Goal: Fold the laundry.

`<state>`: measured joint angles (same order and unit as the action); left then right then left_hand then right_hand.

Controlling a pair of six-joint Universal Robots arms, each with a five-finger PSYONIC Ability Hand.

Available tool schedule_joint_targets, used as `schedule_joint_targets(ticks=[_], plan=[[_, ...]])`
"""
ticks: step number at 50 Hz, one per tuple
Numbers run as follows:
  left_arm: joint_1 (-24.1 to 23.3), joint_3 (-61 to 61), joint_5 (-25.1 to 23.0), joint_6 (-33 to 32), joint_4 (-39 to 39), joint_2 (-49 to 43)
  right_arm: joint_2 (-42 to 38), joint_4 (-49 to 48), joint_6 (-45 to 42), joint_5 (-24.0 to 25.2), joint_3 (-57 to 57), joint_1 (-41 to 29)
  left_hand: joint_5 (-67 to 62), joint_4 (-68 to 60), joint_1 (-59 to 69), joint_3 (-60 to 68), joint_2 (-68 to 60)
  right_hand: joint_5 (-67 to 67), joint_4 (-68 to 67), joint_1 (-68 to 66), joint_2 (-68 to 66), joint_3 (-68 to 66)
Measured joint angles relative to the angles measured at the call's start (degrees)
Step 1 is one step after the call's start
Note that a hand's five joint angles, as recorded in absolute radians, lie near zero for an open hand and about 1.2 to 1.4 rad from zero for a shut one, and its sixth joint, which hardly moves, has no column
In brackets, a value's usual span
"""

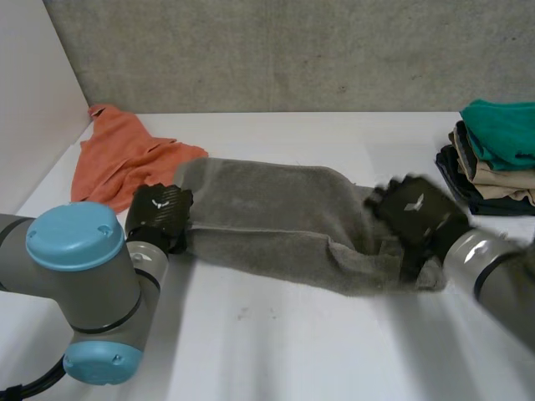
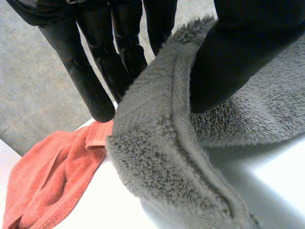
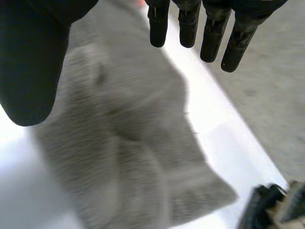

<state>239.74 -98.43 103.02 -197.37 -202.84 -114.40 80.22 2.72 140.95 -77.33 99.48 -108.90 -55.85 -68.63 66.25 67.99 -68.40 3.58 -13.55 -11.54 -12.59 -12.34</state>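
The right hand [image 3: 28, 62] hangs over a grey towel [image 3: 128, 143], its fingers [image 3: 159, 28] straight and spread well apart from the thumb [image 3: 24, 95]. The towel lies under the palm on the white tabletop [image 3: 224, 129] and runs away beyond the fingertips. Its surface is rumpled, with a fold line across the middle and a shadowed dip under the palm. One corner of the towel points toward a pile of clothes [image 3: 267, 210], dark with a beige layer, and stops just short of it. A strip of bare tabletop runs along the towel's edge on the fingers' side, and beyond that stands a grey wall [image 3: 281, 105].
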Motion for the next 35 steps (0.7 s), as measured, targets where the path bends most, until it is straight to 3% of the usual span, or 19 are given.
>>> schedule_joint_targets(ticks=[2,8,15,20,35], plan=[[0.02,-0.53,-0.01,-0.02,0.07,0.12,0.95,1.82,5.94,0.45,-3.74,3.03,0.00,0.00,0.00,0.00,0.00,0.00,0.00,0.00,0.00,0.00],[0.20,-1.88,-0.02,-0.03,0.21,0.96,-2.70,9.98,11.29,2.47,-12.54,6.53,0.00,0.00,0.00,0.00,0.00,0.00,0.00,0.00,0.00,0.00],[0.46,-3.22,-0.02,-0.06,0.26,2.21,-9.43,19.95,9.31,3.63,-20.58,7.18,0.00,0.00,0.00,0.00,0.00,0.00,0.00,0.00,0.00,-0.01],[0.63,-4.59,-0.02,-0.96,0.26,3.52,-17.32,28.53,2.01,3.21,-27.78,6.97,0.00,-0.01,0.00,0.00,0.00,0.01,0.00,-0.02,-0.14,-0.15],[1.82,-5.45,-0.03,-5.09,0.17,3.63,-28.70,24.60,-2.23,-2.79,-30.94,6.69,0.00,-0.02,0.00,0.00,0.00,2.98,-2.20,-1.95,-3.76,-4.14]])
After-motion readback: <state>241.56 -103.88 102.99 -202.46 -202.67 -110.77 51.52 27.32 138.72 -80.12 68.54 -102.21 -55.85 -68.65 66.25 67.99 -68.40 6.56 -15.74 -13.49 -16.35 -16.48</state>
